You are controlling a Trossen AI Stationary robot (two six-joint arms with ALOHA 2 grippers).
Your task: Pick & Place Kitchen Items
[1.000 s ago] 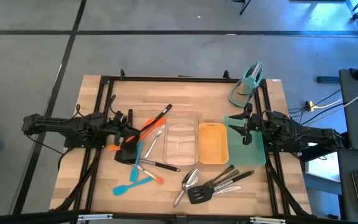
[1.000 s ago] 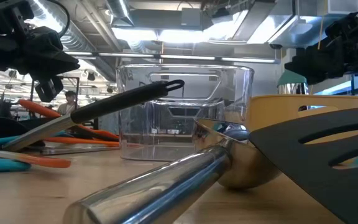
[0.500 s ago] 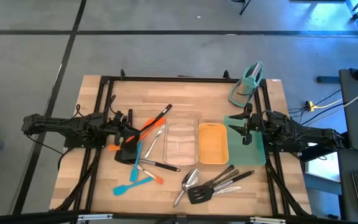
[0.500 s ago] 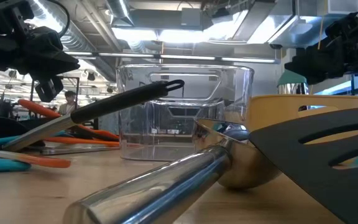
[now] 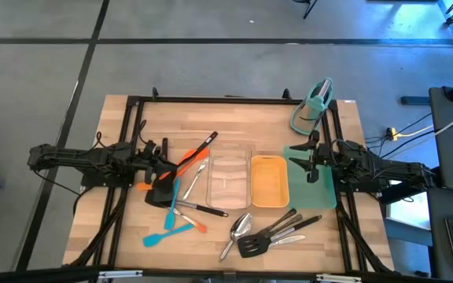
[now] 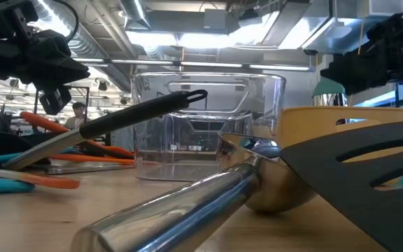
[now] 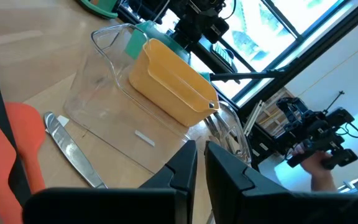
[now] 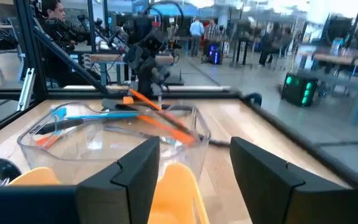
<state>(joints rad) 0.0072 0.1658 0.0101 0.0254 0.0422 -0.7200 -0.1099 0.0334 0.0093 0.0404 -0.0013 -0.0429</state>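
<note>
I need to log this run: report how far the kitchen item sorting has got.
Done: nothing shows as placed; the clear tray and yellow tray look empty. In hand: nothing visibly gripped; the left gripper sits shut over the orange and blue spatulas, and the right gripper hovers open beside the yellow tray. Left: all of it, including the steel spoons and the black slotted turner.

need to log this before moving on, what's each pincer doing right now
Left pincer: shut, holding nothing, hovering by the clear tray.
Right pincer: open, empty, over the teal tray.
</note>
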